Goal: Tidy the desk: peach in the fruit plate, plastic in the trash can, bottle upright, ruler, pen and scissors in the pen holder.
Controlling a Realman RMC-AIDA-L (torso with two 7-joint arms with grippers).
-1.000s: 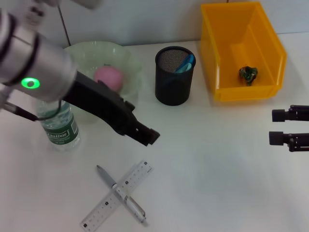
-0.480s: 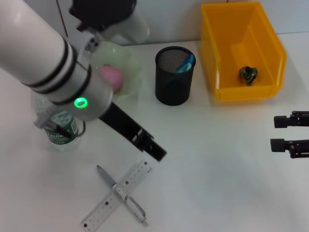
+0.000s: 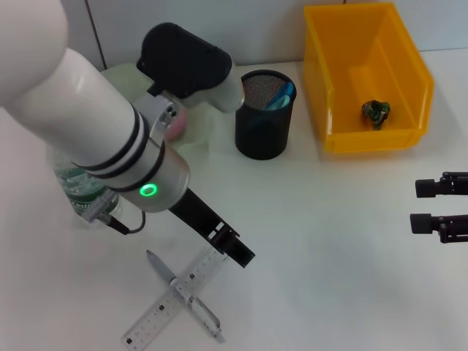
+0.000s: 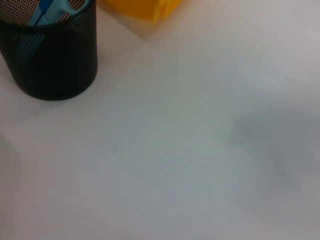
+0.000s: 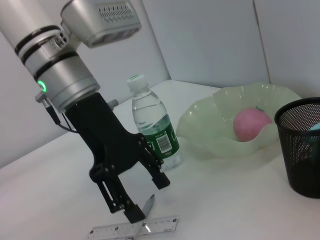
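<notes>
The peach (image 3: 174, 129) is seen in the plate (image 5: 220, 142), plastic (image 3: 376, 112) in the bin (image 3: 365, 73), bottle (image 5: 152, 130) upright, scissors (image 3: 280, 96) in the holder (image 3: 265, 117). Ruler (image 3: 175, 296) and pen (image 3: 183, 292) remain crossed on the tabletop just below the left gripper (image 5: 137, 192), held spread and empty. The right gripper (image 3: 423, 206) is parked, open

Legible text on the bottle's label.
</notes>
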